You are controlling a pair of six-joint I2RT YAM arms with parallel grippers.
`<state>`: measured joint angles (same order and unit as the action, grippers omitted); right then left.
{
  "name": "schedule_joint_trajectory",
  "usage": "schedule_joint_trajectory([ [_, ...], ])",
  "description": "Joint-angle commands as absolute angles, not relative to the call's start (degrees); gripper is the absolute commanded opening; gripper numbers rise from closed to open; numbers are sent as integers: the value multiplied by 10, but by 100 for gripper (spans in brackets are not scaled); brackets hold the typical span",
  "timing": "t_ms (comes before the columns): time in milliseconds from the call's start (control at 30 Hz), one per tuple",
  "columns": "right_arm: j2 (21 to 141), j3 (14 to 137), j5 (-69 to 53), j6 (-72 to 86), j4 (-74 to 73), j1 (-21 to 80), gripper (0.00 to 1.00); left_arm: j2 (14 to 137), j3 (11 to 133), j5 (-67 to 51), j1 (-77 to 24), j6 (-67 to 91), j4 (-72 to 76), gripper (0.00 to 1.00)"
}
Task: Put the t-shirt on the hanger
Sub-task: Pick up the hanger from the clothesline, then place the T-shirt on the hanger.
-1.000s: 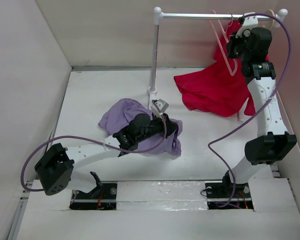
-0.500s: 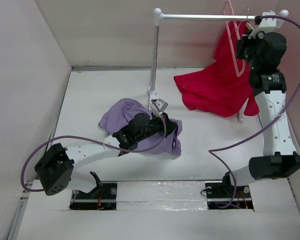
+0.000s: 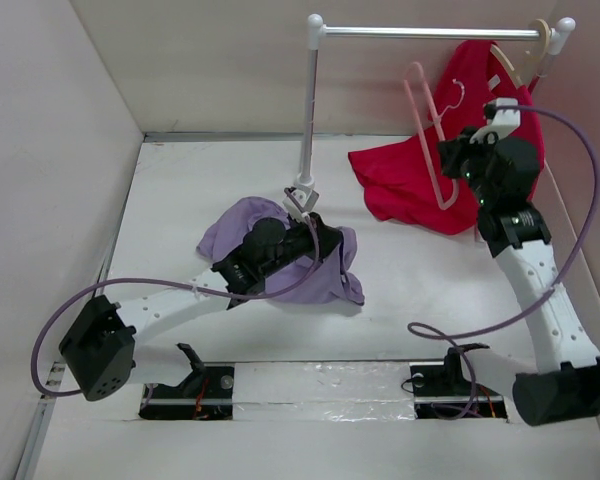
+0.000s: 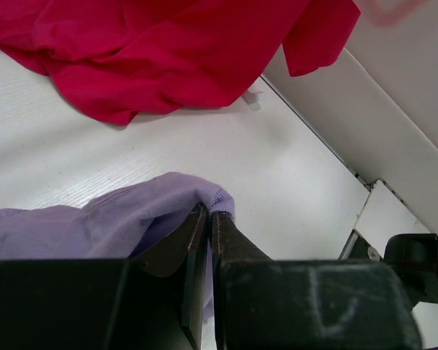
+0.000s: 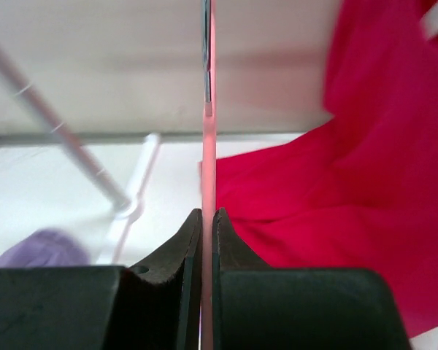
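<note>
The lavender t-shirt (image 3: 242, 232) lies crumpled on the table at centre left. My left gripper (image 3: 325, 248) is shut on a fold at its right edge, which shows in the left wrist view as t-shirt fabric (image 4: 109, 219) pinched at the gripper tips (image 4: 210, 211). My right gripper (image 3: 448, 160) is shut on the salmon-pink hanger (image 3: 427, 130) and holds it in the air, off the rail, in front of the red shirt. In the right wrist view the hanger (image 5: 208, 146) stands edge-on between the gripper's tips (image 5: 206, 213). Its silver hook (image 3: 458, 90) points up and right.
A white rail (image 3: 430, 32) on a pole (image 3: 308, 110) spans the back. A bright red shirt (image 3: 400, 185) hangs from a wooden hanger (image 3: 515, 62) at the rail's right end and spills onto the table. Walls close in on the left, back and right.
My right arm has taken the pink hanger off the rail and brought it down and to the left. My left arm has shifted slightly up and left, still holding the lavender fabric.
</note>
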<state>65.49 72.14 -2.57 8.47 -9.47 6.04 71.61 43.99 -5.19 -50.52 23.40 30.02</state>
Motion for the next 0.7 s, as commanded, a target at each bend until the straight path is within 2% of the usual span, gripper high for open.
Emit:
schedule_joint_trajectory([
  [0,574,674,-37,115,-41,116,0,702,474,-36,-497,227,308,0],
  [167,426,529,-52,171,-73,196,0,720,508,-8,-473,224,298,0],
  [333,248,466,-25,224,-180,271,0,742,551,18,-444,228,301,0],
  [533,180,452,-52,242,-276,316,0,796,608,-21,-383,254,296,0],
  [667,171,437,-91,249,-285,323,0,813,639,-27,-369,258,279,0],
])
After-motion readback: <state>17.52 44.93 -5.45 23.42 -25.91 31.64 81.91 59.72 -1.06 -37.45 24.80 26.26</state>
